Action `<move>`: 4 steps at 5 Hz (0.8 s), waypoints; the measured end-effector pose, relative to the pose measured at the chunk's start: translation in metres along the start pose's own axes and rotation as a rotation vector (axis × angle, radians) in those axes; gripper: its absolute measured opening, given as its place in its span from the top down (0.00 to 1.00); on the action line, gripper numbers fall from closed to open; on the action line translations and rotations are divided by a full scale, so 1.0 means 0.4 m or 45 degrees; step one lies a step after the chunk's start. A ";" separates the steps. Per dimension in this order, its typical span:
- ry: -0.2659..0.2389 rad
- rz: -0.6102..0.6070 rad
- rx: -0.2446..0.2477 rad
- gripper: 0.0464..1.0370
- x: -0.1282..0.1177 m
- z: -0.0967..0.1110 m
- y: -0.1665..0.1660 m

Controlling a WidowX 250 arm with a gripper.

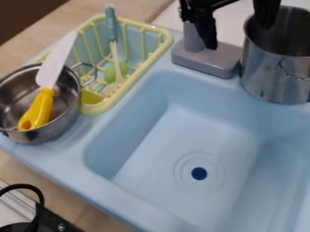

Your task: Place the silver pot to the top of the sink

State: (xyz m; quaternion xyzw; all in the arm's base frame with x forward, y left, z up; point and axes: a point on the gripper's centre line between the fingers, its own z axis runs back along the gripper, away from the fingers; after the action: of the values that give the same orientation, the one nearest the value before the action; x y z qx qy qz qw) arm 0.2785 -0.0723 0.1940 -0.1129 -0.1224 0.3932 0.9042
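My black gripper (238, 37) hangs at the top edge, right of centre, open. One finger stands in front of the grey faucet; the other reaches over the mouth of the tall silver pot (264, 72). The pot's left rim lies between the two fingers, and I cannot tell whether either touches it. This pot stands upright at the top right corner of the light blue sink (187, 131), beside the faucet base, partly cut off by the right edge. A shallower silver pot (54, 129) sits at the left with a yellow-handled knife (39, 108) in it.
A grey faucet (205, 59) stands behind the basin. The yellow dish rack (142, 74) at the upper left holds a blue-handled utensil (111, 27) and a green item. Wooden counter (79, 197) borders the sink, with a black cable (39, 199) and a device at the lower left.
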 end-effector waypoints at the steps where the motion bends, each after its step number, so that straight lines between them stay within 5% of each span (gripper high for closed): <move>1: -0.015 0.015 -0.078 0.04 -0.012 0.025 0.019; 4: -0.152 0.078 -0.054 0.04 -0.011 0.091 0.140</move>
State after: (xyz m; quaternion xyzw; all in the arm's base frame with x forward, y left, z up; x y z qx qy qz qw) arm 0.2259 -0.0342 0.2109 -0.1118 -0.1811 0.4240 0.8803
